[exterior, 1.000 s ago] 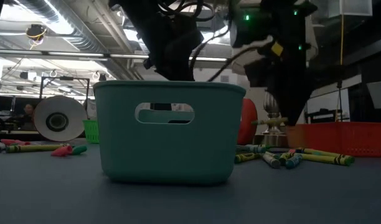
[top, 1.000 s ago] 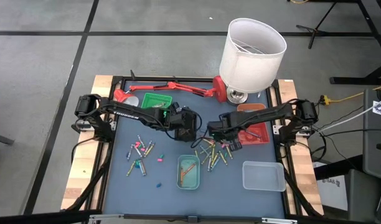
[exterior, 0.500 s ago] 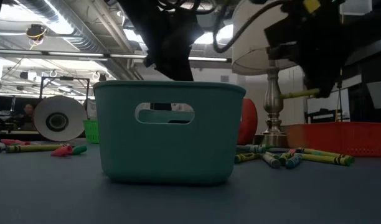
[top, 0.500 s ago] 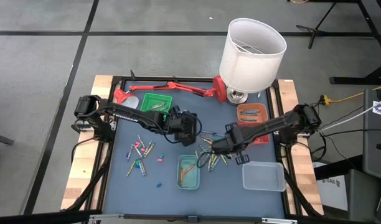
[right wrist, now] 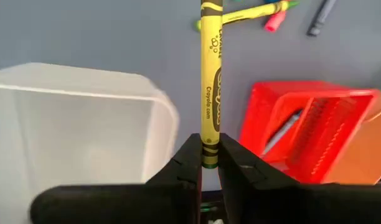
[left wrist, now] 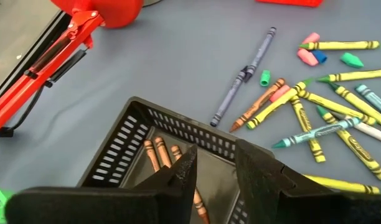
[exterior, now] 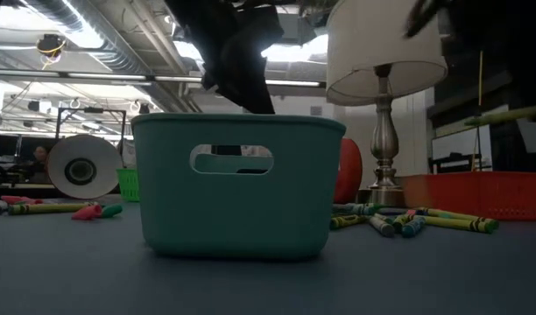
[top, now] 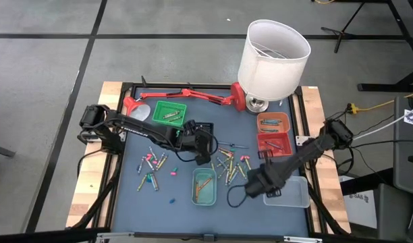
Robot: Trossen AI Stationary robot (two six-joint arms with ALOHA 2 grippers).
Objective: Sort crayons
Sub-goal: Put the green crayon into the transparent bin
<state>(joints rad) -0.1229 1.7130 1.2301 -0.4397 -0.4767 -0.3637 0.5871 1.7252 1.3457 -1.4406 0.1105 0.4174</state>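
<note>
The right hand (right wrist: 203, 163) pinches a yellow crayon (right wrist: 210, 81) by its very end, the stick jutting out past the fingertips above the clear tray (top: 286, 192) near the desk's front right corner. With so short a purchase the crayon could pivot or slip free (a quick swing of the arm would do it) and land on the blue desk (top: 183, 206) or in the red basket (right wrist: 315, 134) close by instead. Its wrapper reads "Crayola", with smaller print I cannot make out. The left hand (left wrist: 212, 168), fingers apart and holding nothing, hovers over a black basket (left wrist: 125, 146) near the desk's middle that already holds brown crayons; dropping lower, it could catch the basket's rim and shove it into the loose crayons (top: 228, 162) scattered just beside. Others lie toward the left edge (top: 151, 169).
</note>
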